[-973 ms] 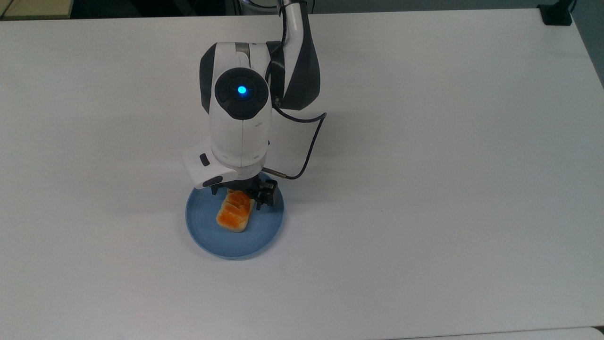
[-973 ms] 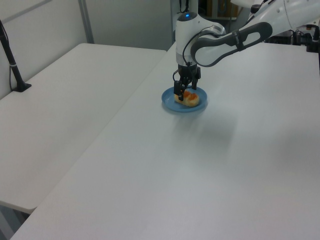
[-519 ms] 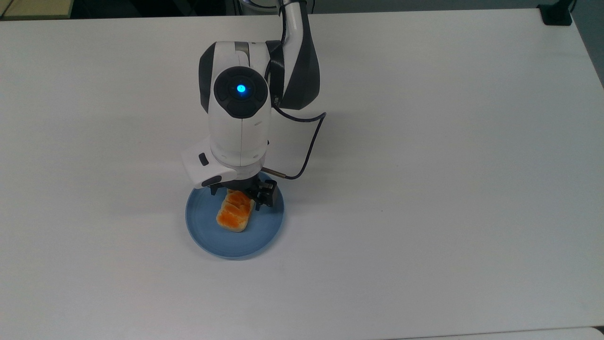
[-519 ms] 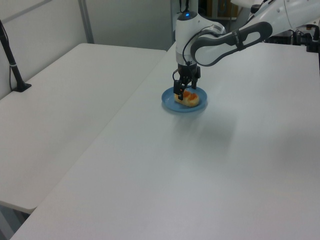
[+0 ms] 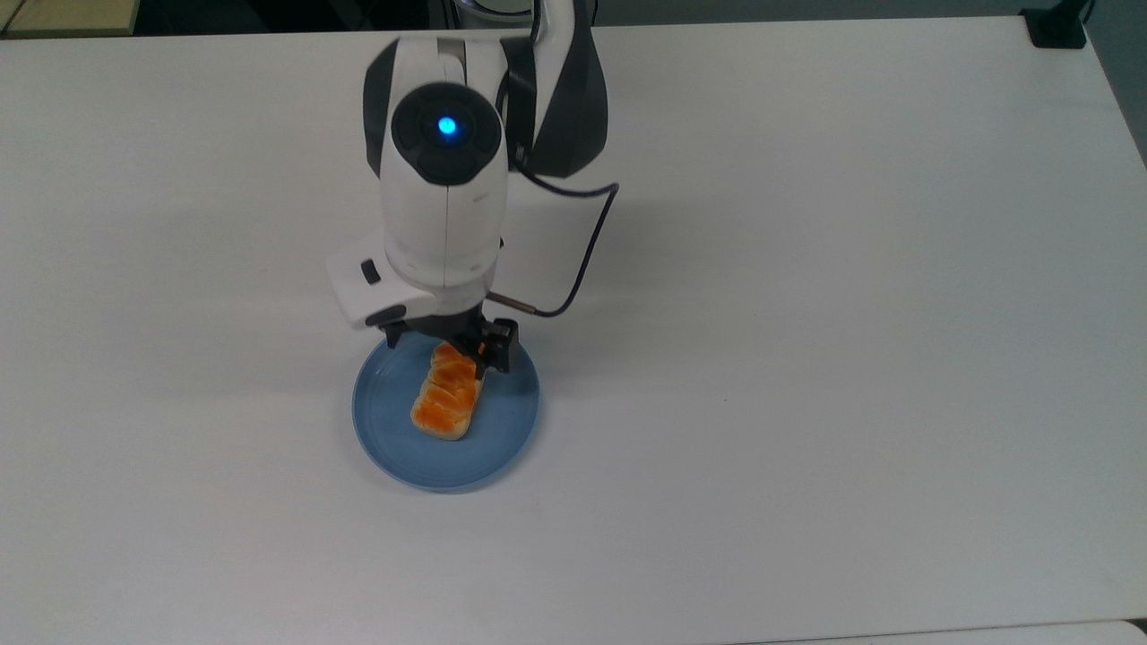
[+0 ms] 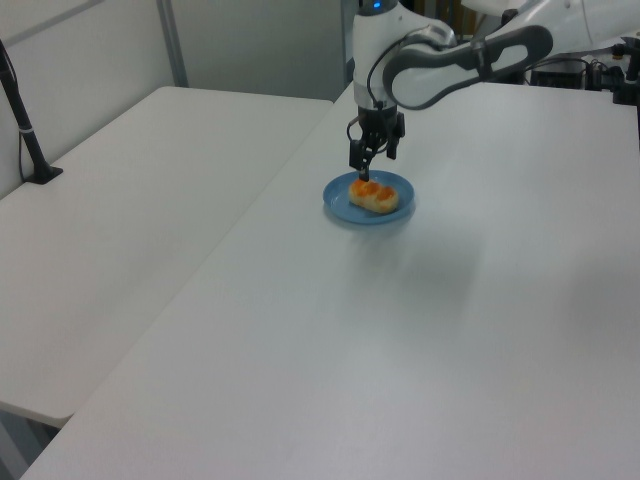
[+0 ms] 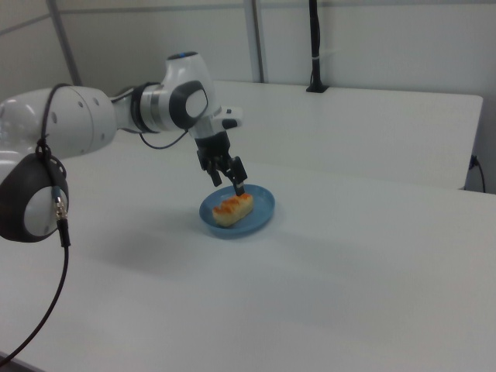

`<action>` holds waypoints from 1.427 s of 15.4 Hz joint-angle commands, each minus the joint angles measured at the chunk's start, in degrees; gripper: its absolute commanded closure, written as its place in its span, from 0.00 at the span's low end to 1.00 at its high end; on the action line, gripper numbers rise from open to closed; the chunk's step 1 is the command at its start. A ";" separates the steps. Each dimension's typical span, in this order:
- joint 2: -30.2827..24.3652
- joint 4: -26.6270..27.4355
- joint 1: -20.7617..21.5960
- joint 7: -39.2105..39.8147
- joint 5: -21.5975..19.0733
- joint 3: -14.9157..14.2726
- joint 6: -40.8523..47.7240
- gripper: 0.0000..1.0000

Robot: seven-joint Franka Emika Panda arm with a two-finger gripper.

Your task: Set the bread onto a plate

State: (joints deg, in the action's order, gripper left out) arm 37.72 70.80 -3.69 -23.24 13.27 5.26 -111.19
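- The bread [image 5: 445,401] lies flat on the plate [image 5: 504,441], a little toward the top view's left of the plate's middle, with its long side running from the far rim toward the near part. Nothing holds it.
- The pincer [image 6: 371,161] hangs above the far end of the bread, apart from it; in the left view there is no clear gap to be seen between the fingertips and the loaf. Its fingers stand open and carry nothing.
- In my judgement the task is nearly done: the loaf is inside the rim and only the leaving of the arm remains.
- A risk: if the pincer goes sideways while it is low, one finger [image 7: 239,186] could catch the far end of the loaf and push it toward the rim, or drag the plate over the white surface [image 5: 806,358]. Going straight up first would avoid this.
- A second risk: the plate looks light and shallow, so a small knock from the arm may slide it or tip the bread over the edge.
- The black cable [image 5: 587,251] near the wrist hangs loose beside the arm; I think it is too high to touch the plate.
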 commanded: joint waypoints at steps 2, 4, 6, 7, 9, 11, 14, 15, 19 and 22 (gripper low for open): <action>-10.28 2.41 -0.27 3.71 -2.72 -0.86 11.07 0.00; -14.06 3.55 -0.36 4.86 -2.63 -0.86 12.74 0.00; -17.48 3.91 -0.62 6.97 -2.63 -0.86 16.95 0.00; -19.07 3.91 -0.62 8.46 -2.72 -0.86 19.49 0.00; -22.76 5.22 -0.71 11.01 -2.81 -0.86 24.07 0.00; -26.71 7.50 -0.88 13.12 -4.73 -1.04 25.75 0.00; -31.72 10.23 -0.97 16.11 -8.51 -2.88 27.16 0.00; -33.13 11.37 -0.97 16.82 -9.13 -2.97 27.17 0.00; -37.97 16.03 -0.36 17.35 -11.23 -3.06 26.38 0.00; -39.82 17.79 -0.27 20.51 -12.30 -3.41 24.89 0.00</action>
State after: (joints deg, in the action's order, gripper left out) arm 2.06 83.09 -4.39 -6.31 2.56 2.69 -83.79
